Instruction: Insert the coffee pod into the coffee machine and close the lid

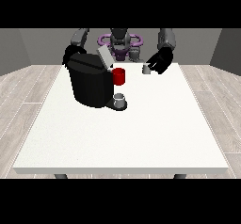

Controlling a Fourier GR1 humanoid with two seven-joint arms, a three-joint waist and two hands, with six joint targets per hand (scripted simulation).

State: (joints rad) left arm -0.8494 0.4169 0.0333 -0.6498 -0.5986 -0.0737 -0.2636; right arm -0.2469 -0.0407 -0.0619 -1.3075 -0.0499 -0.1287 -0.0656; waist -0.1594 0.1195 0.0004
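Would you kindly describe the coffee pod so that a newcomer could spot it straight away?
Start at the black coffee machine on the white table, then look across to the hand at the view's right. The coffee pod sits just beside it: small, pale grey, and apart from the red holder and grey cup.

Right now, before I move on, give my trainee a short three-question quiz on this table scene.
1. True or false: the coffee machine's lid is raised.
2. What stands on the machine's base, under its red part? A) a grey cup B) a spoon C) a plate
3. Which hand is next to the coffee pod?

Key: 1 true. 2 A. 3 the hand at the view's right; the pod sits on the table beside it, and whether they touch cannot be told.
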